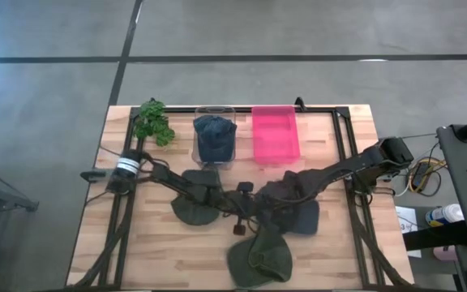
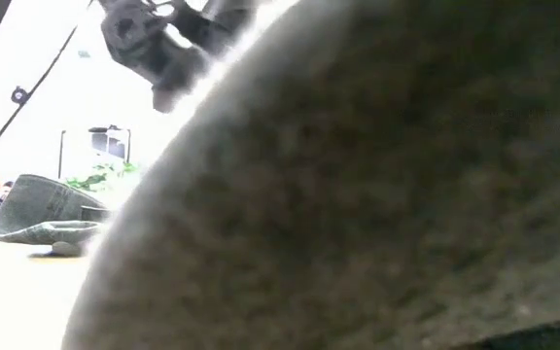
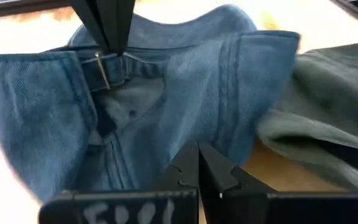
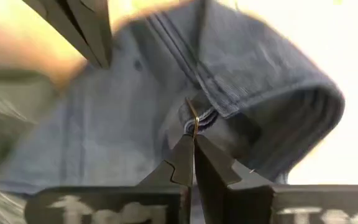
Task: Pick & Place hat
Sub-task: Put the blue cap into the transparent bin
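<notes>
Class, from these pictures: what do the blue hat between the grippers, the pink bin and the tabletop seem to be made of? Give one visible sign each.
Blue hat: likely washed denim or cotton; stitched seams, faded weave.
Pink bin: probably translucent plastic; glossy, see-through tint.
Tabletop: wood; pale planks with grain, matte.

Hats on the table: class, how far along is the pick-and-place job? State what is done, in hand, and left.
Done: one dark blue denim cap sits in the clear bin. In hand: both claws, left and right, are shut at a blue denim cap. Left: two olive green caps lie on the wooden table; the pink bin looks empty.
</notes>
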`<action>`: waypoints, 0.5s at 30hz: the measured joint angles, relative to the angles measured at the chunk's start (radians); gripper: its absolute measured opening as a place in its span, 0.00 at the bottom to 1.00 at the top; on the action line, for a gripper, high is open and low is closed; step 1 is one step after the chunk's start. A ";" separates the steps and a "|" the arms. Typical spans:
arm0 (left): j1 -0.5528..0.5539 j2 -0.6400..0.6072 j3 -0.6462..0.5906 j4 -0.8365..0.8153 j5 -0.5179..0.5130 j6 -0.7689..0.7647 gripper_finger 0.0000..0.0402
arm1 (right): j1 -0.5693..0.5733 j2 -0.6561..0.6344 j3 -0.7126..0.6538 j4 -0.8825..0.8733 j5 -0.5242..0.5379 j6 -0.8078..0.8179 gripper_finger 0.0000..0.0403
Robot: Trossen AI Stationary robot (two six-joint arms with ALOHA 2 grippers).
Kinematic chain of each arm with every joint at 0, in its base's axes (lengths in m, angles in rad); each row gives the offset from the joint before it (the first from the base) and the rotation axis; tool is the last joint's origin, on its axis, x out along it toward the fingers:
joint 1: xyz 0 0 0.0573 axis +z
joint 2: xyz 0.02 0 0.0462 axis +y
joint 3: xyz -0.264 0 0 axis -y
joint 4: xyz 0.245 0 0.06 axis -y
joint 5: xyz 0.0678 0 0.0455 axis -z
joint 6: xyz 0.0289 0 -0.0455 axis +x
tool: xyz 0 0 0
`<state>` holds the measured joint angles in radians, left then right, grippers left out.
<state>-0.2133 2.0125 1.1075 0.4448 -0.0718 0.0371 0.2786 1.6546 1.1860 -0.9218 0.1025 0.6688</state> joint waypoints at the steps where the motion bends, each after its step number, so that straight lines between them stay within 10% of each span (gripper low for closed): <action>1: 0.000 0.022 0.018 -0.001 -0.001 0.013 0.00 | 0.002 0.001 -0.009 -0.013 -0.010 0.021 0.02; 15: 0.003 0.284 0.343 -0.208 -0.001 0.060 0.00 | 0.100 0.001 -0.046 -0.222 -0.053 0.220 0.02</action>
<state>-0.2108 2.2969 1.4504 0.2373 -0.0723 0.0971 0.3783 1.6558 1.1400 -1.1443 0.0492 0.8889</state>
